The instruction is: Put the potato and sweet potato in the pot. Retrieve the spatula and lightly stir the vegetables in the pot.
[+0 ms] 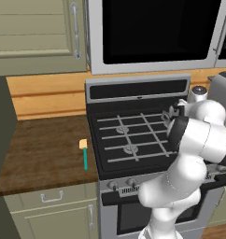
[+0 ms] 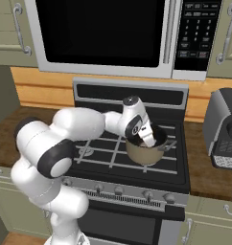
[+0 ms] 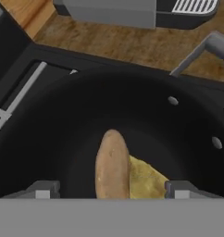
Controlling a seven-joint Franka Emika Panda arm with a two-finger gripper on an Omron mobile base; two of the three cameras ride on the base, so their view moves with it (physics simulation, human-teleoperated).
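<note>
The pot stands on the right front burner of the stove; its dark inner wall takes up most of the hand view. Inside it the tan-orange sweet potato lies against the olive-yellow potato. My gripper hangs over the pot's mouth, pointing down into it. Its fingertips stand wide apart on either side of the sweet potato and do not touch it, so the gripper is open. The spatula, with a teal handle and a cream head, lies on the wooden counter left of the stove.
A grey coffee machine stands on the counter right of the stove. The microwave hangs above the stove. The pot's handle points toward the coffee machine. Left burners are bare.
</note>
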